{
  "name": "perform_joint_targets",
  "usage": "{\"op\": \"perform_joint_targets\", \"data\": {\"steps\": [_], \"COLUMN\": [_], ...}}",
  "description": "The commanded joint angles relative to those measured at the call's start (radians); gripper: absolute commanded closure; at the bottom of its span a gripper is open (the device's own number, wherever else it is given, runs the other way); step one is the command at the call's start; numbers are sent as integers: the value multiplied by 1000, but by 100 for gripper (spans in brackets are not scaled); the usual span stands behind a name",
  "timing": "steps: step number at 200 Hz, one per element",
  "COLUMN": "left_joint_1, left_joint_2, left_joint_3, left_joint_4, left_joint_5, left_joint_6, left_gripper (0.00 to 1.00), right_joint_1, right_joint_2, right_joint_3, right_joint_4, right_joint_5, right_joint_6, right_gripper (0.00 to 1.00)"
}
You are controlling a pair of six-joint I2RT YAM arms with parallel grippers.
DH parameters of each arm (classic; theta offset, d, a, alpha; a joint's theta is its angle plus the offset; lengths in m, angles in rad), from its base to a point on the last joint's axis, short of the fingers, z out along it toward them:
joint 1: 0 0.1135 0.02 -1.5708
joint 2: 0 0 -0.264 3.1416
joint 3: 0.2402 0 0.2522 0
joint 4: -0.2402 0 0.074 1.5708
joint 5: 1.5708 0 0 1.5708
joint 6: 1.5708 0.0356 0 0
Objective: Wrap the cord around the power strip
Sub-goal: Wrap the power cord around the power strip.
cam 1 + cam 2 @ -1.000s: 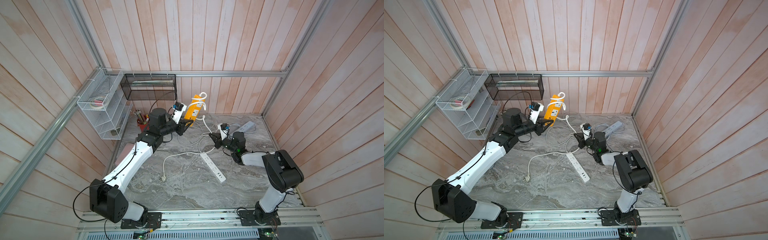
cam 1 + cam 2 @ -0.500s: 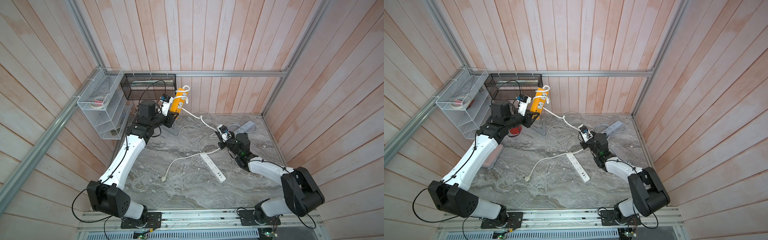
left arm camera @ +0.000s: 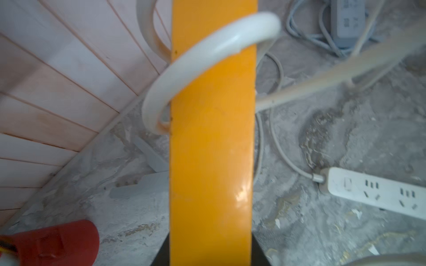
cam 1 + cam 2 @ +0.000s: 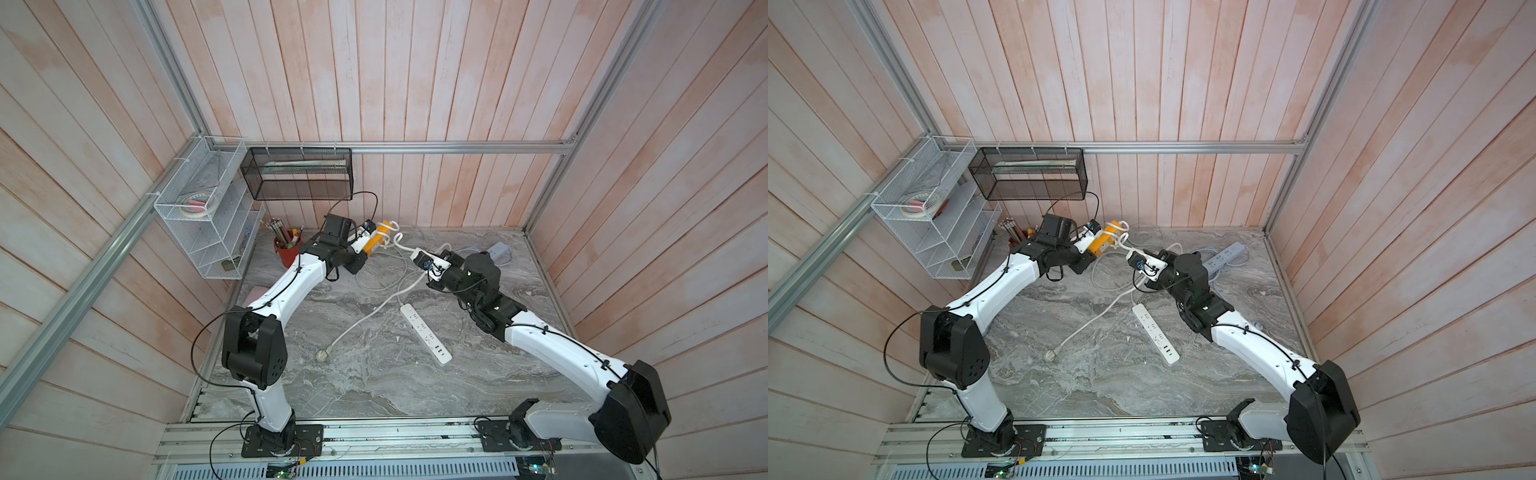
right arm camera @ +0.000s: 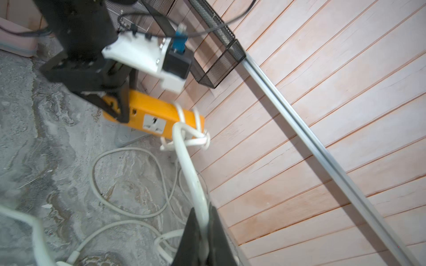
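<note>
Marble tabletop [image 4: 374, 386]: left gripper [image 5: 116, 108] clamps power strip [image 5: 161, 115], right gripper [image 5: 202, 221] pinches cord [image 5: 187, 168].

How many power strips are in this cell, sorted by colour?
Orange power strip: 1
White power strip: 1
Grey power strip: 1
Total: 3

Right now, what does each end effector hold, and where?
Left end effector: orange plastic power strip, one end. Right end effector: thick white cord, near the strip.
</note>
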Motion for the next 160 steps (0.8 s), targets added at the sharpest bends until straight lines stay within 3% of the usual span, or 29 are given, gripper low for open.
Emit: {"op": "perform_joint_targets", "data": {"steps": [1,41,70,95,122,146,160], "left_joint_1": [-50,-142,-165,-175,-174,-155,-129], "left_joint_2": [1,-57,-142,-216,-304,-349,-349], "left_joint_3": [26,-34,-32,-20,-37,-42,-26], "left_joint_4": [-143,-267,-280,-258,-144,-17,22], "left_joint_5": [124,274,448,534,561,505,448], "left_joint_6": [131,236,277,292,262,170,133], "left_gripper": [100,100,100,100,100,100,100], "right_joint_1": [-19,-156,-247,-291,-306,-305,-306], "right_joint_2": [14,125,232,339,425,457,459], "right_joint_3": [103,268,401,460,454,411,391], "right_joint_4": [-62,-101,-179,-237,-207,-123,-51], "right_joint_5": [-40,-105,-291,-370,-428,-432,-385], "right_joint_6": [-67,-44,56,91,149,236,308], "right_gripper": [100,100,100,100,100,100,90]}}
